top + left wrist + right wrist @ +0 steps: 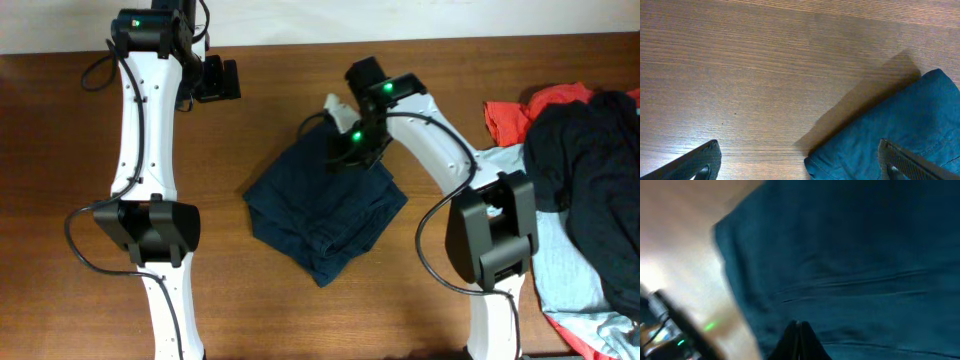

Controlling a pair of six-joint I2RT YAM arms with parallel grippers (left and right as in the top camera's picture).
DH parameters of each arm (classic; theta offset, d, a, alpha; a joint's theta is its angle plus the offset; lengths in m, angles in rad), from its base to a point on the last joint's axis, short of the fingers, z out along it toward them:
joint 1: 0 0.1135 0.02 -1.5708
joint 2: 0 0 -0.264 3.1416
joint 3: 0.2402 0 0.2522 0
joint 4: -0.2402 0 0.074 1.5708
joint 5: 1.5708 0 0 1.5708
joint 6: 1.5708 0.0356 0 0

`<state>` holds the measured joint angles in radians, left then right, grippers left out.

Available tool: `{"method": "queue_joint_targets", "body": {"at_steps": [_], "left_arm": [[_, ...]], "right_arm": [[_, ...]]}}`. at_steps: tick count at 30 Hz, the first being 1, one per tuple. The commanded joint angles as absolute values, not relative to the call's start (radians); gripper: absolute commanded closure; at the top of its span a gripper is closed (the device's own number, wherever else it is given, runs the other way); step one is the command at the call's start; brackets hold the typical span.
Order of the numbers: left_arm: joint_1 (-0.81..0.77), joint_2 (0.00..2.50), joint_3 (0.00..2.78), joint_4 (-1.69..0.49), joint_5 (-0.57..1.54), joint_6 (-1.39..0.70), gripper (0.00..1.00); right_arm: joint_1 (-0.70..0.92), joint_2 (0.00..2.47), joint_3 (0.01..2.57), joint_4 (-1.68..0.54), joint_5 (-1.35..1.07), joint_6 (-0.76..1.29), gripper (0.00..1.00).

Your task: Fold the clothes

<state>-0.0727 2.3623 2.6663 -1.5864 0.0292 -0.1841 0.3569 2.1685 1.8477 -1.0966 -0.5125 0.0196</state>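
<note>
Overhead position: navy shorts (325, 215) are laid rumpled at mid tabletop (260, 310).
Left fingers (702, 160): spread apart, empty.
Right fingers (797, 340): clenched at the upper edge.
Handling: soft, limp, light; corners are best gripped.

The overhead camera looks straight down on the table (60, 150), whose far edge runs along the top of its frame. The left wrist camera, near the far edge, faces down and catches one corner of the shorts (900, 130). The right wrist camera sits very close over the shorts (850, 255) and is blurred. Overhead shows the shorts (325, 215) mid-table.
</note>
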Motion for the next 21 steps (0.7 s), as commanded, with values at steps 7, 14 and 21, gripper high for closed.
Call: {"method": "queue_joint_targets", "body": {"at_steps": [7,14,21], "left_arm": [[-0.078,2.363,2.661,-1.588,0.026,-0.19,0.01],[-0.078,2.363,2.661,-1.588,0.026,-0.19,0.01],[-0.078,2.363,2.661,-1.588,0.026,-0.19,0.01]], "right_arm": [[0.299,2.248,1.749,-0.993,-0.435,0.008,0.86],[0.299,2.28,1.706,-0.953,-0.437,0.008,0.79],[0.31,2.181,1.842,-1.134,-0.44,-0.074,0.79]]}}
